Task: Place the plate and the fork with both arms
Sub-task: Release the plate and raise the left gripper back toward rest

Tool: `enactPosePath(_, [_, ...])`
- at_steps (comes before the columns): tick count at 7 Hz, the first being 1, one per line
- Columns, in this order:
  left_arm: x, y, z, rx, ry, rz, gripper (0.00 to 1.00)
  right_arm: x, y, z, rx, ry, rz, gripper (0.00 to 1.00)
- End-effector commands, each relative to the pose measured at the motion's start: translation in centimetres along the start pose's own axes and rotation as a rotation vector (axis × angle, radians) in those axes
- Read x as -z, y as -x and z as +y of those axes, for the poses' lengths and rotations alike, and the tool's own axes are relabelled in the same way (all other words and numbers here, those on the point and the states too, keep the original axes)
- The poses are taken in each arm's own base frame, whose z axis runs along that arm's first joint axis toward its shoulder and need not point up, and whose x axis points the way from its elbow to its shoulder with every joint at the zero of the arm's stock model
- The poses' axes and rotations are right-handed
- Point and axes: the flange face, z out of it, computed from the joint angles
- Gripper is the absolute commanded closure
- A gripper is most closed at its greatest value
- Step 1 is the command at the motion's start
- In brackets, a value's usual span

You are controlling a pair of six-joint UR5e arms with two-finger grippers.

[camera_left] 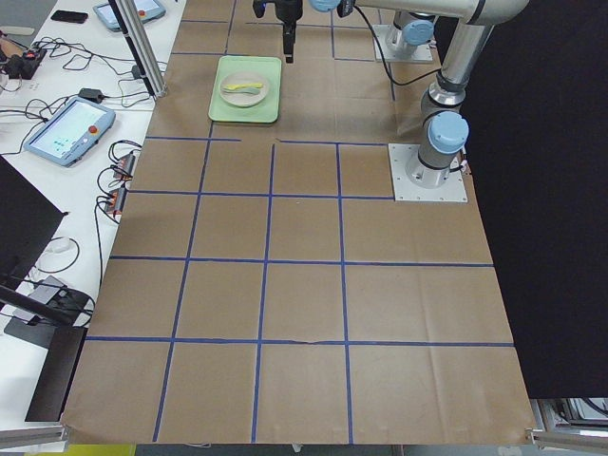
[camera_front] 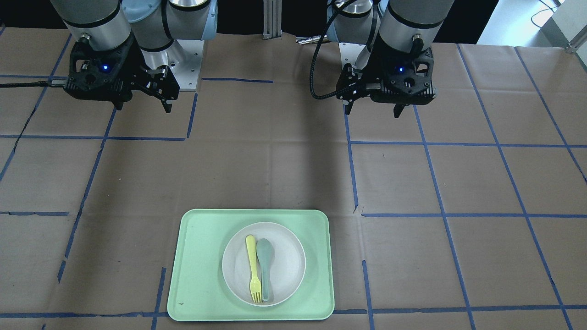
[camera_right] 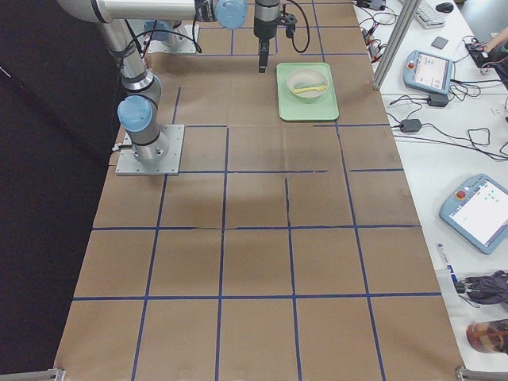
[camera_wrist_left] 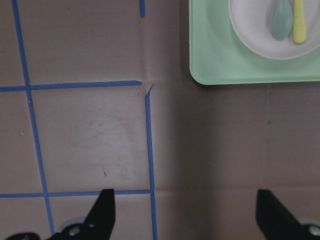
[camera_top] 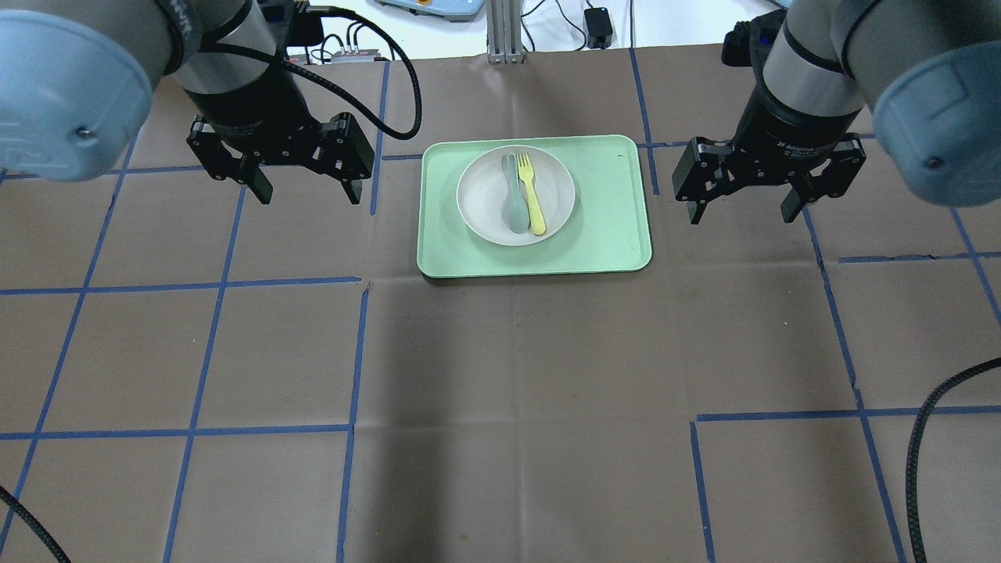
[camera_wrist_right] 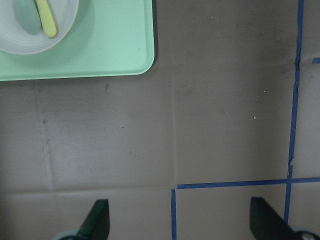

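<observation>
Plate (camera_top: 485, 223) first: bring in left gripper (camera_top: 309, 188) and right gripper (camera_top: 743, 211), both spread wide and empty, from either side of tray (camera_top: 610, 227) between them. Pinch plate rim; lift fork (camera_top: 534, 199) lying inside without nudging spoon (camera_top: 514, 205) just beside.

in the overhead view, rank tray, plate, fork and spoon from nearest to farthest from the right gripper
1. tray, edge beside the right gripper
2. plate, on the tray
3. fork, on the plate, gripper side
4. spoon, beyond the fork
</observation>
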Motion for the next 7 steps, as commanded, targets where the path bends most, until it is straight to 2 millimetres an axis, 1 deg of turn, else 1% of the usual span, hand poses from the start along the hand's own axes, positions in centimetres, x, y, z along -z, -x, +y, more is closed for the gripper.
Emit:
enactPosePath(1, [-2.1, 0.4, 1.6, -0.016, 0.038, 0.007, 0.01, 0.7, 0.2, -0.5, -0.006, -0.031, -0.003, 0.0])
enactPosePath(2, [-2.8, 0.4, 1.7, -0.023, 0.052, -0.001, 0.01, 0.2, 0.6, -1.7, -0.001, -0.045, -0.01, 0.0])
enactPosePath(3, [-2.9, 0.4, 1.7, -0.023, 0.052, -0.004, 0.01, -0.2, 1.6, -3.1, -0.024, -0.061, -0.014, 0.0])
enactPosePath(4, [-2.9, 0.4, 1.7, -0.012, 0.05, -0.004, 0.01, -0.6, 4.2, -5.1, -0.008, -0.056, -0.012, 0.0])
enactPosePath(5, [-2.9, 0.4, 1.6, -0.012, 0.049, -0.004, 0.01, -1.3, 7.9, -7.6, 0.003, -0.053, -0.011, 0.0])
enactPosePath(6, [-2.9, 0.4, 1.6, -0.011, 0.049, -0.004, 0.01, -2.5, 11.7, -10.5, 0.021, -0.059, -0.012, 0.0])
enactPosePath(7, [-2.9, 0.5, 1.6, -0.009, 0.049, -0.004, 0.01, -4.6, 15.3, -12.7, 0.052, -0.051, -0.002, 0.0])
